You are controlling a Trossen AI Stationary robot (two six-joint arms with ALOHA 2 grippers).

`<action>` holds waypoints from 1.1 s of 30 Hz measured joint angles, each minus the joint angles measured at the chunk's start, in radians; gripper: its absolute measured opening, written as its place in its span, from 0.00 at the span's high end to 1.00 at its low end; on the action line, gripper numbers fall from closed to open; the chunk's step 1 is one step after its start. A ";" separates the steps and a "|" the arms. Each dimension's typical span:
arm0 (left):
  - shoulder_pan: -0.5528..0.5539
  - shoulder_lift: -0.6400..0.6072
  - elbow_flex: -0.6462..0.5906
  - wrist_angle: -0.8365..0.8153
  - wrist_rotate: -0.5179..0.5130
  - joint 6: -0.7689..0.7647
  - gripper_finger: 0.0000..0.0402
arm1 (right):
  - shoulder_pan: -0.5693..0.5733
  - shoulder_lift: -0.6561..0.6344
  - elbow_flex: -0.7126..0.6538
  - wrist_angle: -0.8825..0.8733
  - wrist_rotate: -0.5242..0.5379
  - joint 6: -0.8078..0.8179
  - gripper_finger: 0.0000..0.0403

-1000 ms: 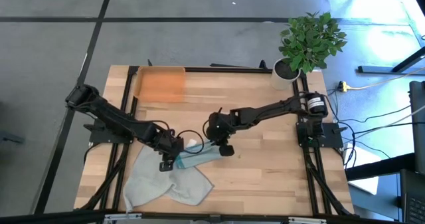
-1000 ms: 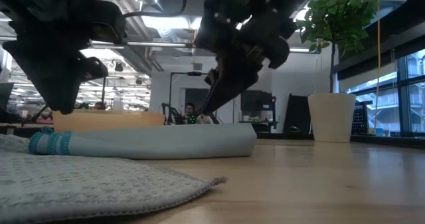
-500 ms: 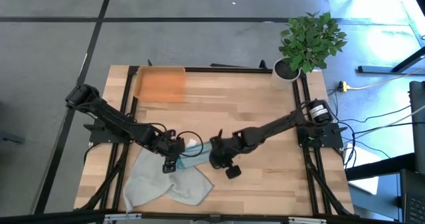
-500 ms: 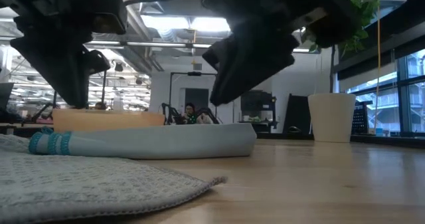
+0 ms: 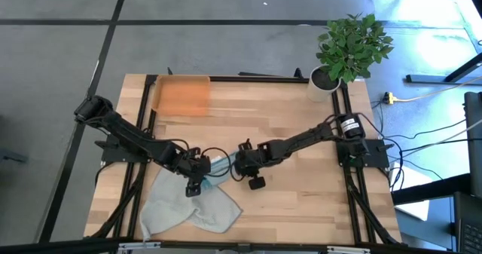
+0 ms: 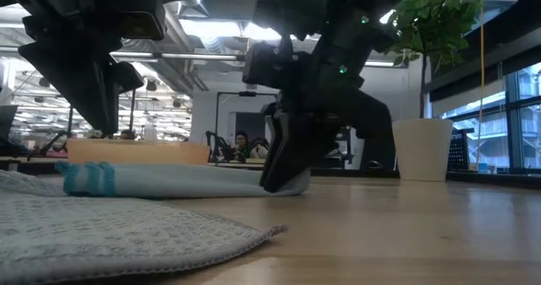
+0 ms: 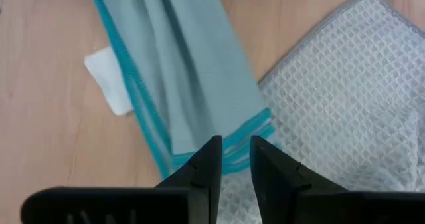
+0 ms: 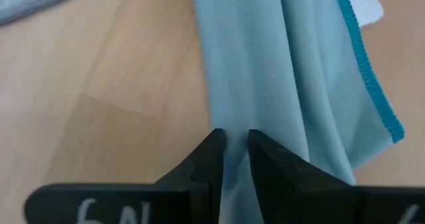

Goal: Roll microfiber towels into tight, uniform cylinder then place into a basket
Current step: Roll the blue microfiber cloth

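Towels lie near the front middle of the wooden surface (image 5: 301,186): the teal-blue towel (image 5: 220,167) is a long, loosely folded strip stretched between the two tools, and the pale grey-green towel (image 5: 188,209) is spread loosely beside it, toward the front edge, with the strip's bound end resting at or on its border. The left tool (image 5: 194,186) hangs over that teal-edged end, its fingers (image 7: 209,167) narrowly apart with the towel's hem showing below them — it seems not to be holding anything, and the low view shows the tips in the air above the towel. The right tool (image 5: 239,169) is down at the strip's other end, fingers (image 8: 212,151) nearly together over the teal cloth but not yet closed on it. A small white tag (image 7: 109,81) sticks out beside the strip. The orange basket (image 5: 181,96) sits well apart at the far left corner of the surface, and a potted plant (image 5: 350,47) stands at the far right corner.
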 joint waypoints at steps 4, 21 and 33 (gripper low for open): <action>0.000 0.000 0.000 0.000 0.000 0.000 0.83 | -0.037 0.002 0.002 -0.024 -0.003 0.001 0.82; 0.000 0.000 0.000 -0.005 -0.035 0.012 0.83 | -0.056 -0.048 0.016 -0.087 0.004 -0.006 0.82; 0.005 -0.020 0.000 -0.007 -0.053 0.029 0.83 | -0.023 -0.158 0.015 -0.144 0.009 -0.051 0.82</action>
